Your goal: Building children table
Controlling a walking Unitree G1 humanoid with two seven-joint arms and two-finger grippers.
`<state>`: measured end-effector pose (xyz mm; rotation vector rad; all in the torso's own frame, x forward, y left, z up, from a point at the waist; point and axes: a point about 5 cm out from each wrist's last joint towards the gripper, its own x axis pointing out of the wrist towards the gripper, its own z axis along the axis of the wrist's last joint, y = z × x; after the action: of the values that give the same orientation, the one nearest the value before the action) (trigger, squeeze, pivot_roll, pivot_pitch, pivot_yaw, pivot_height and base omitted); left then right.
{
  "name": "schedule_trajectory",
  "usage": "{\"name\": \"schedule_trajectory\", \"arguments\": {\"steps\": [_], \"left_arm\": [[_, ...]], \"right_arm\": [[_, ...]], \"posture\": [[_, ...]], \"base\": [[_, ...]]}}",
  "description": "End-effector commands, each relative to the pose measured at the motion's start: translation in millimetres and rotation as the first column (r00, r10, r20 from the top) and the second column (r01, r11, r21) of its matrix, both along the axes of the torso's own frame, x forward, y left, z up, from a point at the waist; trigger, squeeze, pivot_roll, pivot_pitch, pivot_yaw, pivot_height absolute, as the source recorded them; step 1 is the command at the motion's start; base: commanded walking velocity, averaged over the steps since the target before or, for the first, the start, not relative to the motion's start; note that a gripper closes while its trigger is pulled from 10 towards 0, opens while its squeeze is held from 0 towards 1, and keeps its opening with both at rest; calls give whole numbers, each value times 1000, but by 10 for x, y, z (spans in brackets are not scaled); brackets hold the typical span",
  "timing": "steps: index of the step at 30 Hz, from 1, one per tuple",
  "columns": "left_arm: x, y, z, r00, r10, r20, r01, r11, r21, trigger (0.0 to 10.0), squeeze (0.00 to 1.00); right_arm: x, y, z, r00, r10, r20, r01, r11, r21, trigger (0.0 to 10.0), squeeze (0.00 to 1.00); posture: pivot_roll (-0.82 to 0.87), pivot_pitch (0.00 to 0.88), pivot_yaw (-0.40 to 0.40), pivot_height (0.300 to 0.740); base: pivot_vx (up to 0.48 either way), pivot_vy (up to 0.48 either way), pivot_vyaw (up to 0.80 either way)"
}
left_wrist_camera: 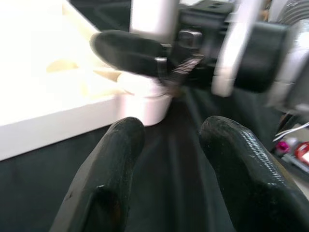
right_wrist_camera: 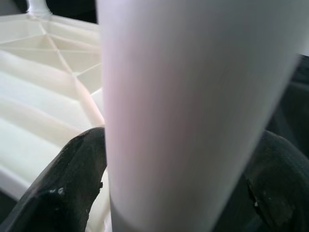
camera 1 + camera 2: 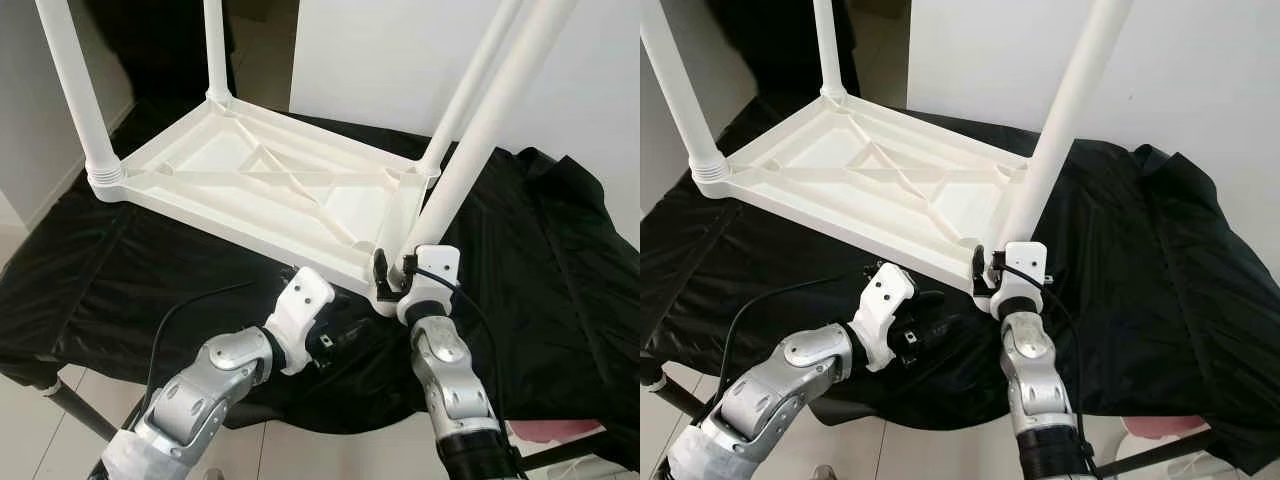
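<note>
A white children's table (image 3: 230,225) lies upside down on a black cloth, with its legs pointing up. My right gripper (image 3: 392,270) is shut on the near right leg (image 3: 480,130) just above its socket at the table's corner. In the right wrist view that leg (image 2: 193,111) stands between the two black fingers (image 2: 72,188). My left gripper (image 3: 335,340) is open and low over the cloth, just in front of the same corner and pointing at it. The left wrist view has its fingers (image 1: 116,164) apart with nothing between them, and the leg socket (image 1: 145,101) is beyond them.
Three other legs stand in their corners: near left (image 3: 80,90), far left (image 3: 215,50), far right (image 3: 470,80). The black cloth (image 3: 540,260) drapes over the edges of the support. A white wall is behind, pale floor tiles (image 3: 60,445) below, and a pink thing (image 3: 550,432) at bottom right.
</note>
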<state>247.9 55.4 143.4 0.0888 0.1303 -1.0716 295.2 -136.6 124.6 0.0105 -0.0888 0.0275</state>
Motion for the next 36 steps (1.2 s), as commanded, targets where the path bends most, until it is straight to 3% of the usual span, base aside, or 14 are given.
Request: {"name": "schedule_trajectory", "arguments": {"steps": [1, 7, 9, 13, 17, 20, 22, 28, 36], "left_arm": [[64, 51, 9, 999, -33, 17, 32, 999, 25, 10000, 0], [124, 120, 43, 999, -16, 31, 15, 999, 34, 10000, 0], [187, 174, 83, 998, 0, 58, -2, 999, 47, 10000, 0], [212, 204, 110, 997, 9, 70, -12, 999, 50, 10000, 0], [218, 225, 188, 997, 15, 81, -17, 999, 27, 10000, 0], [128, 175, 235, 997, -19, 77, 18, 1000, 11, 10000, 0], [38, 111, 250, 995, -58, 78, 57, 998, 14, 10000, 0], [-12, 82, 293, 994, -60, 93, 60, 998, 6, 10000, 0], [-118, -44, 353, 991, -90, 103, 91, 996, -7, 10000, 0]], "right_arm": [[-24, -64, -2, 998, 61, 13, -61, 998, 11, 10000, 0], [-21, -81, -17, 990, 139, 13, -139, 990, 19, 10000, 0], [3, -95, -64, 973, 231, -26, -229, 972, 61, 10000, 0], [16, -134, -92, 970, 237, -45, -235, 971, 49, 10000, 0], [22, -222, -94, 973, 227, -38, -228, 973, -21, 10000, 0], [27, -302, -59, 971, 236, -27, -237, 969, -71, 10000, 0], [31, -286, -3, 947, 320, -4, -320, 945, -67, 10000, 0], [30, -282, 64, 912, 410, 16, -407, 910, -80, 10000, 0], [154, -431, 131, 844, 536, 13, -533, 841, -94, 10000, 0]], "posture": [[57, 0, -116, 740], [47, 0, -105, 740], [47, 1, -102, 740], [48, 4, -99, 740], [50, 22, -99, 740], [58, 40, -109, 740], [64, 48, -117, 740], [76, 65, -133, 740], [98, 72, -137, 740]], "base": [[0, 0, 0], [0, 0, 0], [0, 0, 0], [0, 0, 0], [0, 0, 0], [0, 0, 0], [0, 0, 0], [0, 0, 0], [0, 0, 0]]}}
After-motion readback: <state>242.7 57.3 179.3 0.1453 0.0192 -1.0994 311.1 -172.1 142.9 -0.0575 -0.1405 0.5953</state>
